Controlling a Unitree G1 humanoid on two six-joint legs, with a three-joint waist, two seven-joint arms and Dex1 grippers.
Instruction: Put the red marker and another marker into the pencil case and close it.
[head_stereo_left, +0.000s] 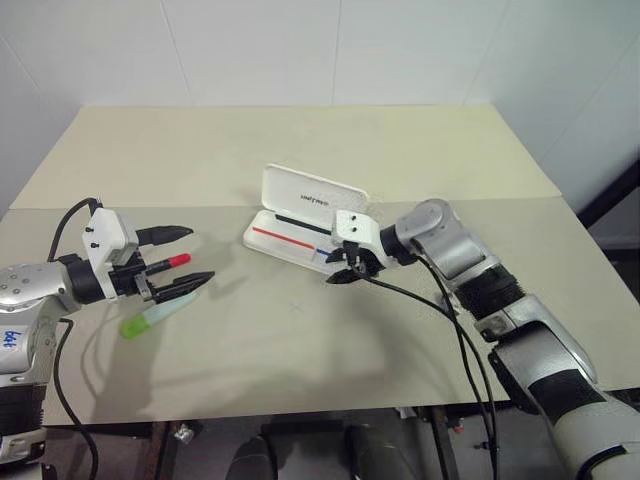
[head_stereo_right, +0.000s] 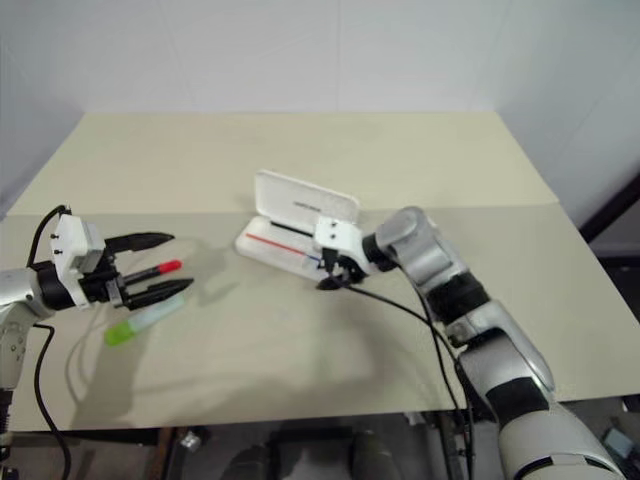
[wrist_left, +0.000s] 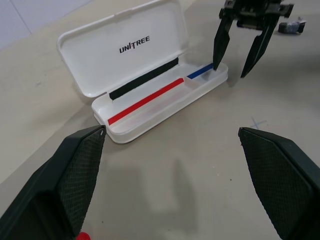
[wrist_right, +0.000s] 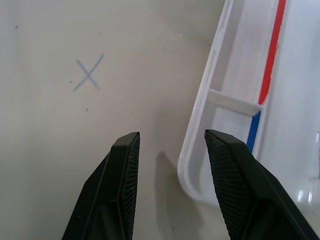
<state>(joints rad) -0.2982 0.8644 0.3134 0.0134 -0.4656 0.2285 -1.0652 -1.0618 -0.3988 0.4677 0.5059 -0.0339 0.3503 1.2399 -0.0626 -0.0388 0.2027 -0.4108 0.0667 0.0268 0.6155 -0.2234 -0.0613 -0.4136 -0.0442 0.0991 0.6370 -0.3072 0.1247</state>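
Over to the pencil case (head_stereo_left: 310, 200) first: lying open near the middle of the desk (head_stereo_left: 300, 350), white lid (wrist_left: 125, 50) tipped up and back with dark logo (wrist_left: 134, 45) lettering on its inner face. Inside the tray (wrist_left: 165, 107), no marker yet, just a black strip along the back and a red stripe (wrist_left: 145, 102) running into a short blue stripe (wrist_left: 200, 72) past a small divider (wrist_right: 232, 102).

Now the right tool (head_stereo_left: 345, 276), down at the blue-striped end of the case, angled in from the right. Parted about halfway, grasping nothing. Straddling the end rim, with one finger over the tray and the other outside over bare desk. Whether touching the rim, hard to say. Just beyond it on the desk, a faint pencilled cross (wrist_right: 88, 74).

Across to the left tool (head_stereo_left: 200, 255), well apart from the case on the left side of the desk. Spread wide, released, holding nothing, pointing roughly level toward the case.

And the red marker (head_stereo_left: 170, 263): showing between those spread fingers, slim and dark with the red cap toward the case, not gripped. Whether lying flat on the desk, not clear from here.

Just beside it, nearer the desk's front edge, the green highlighter (head_stereo_left: 152, 317), flat on the desk with its lime cap pointing away from the case, lying under the lower finger, untouched.
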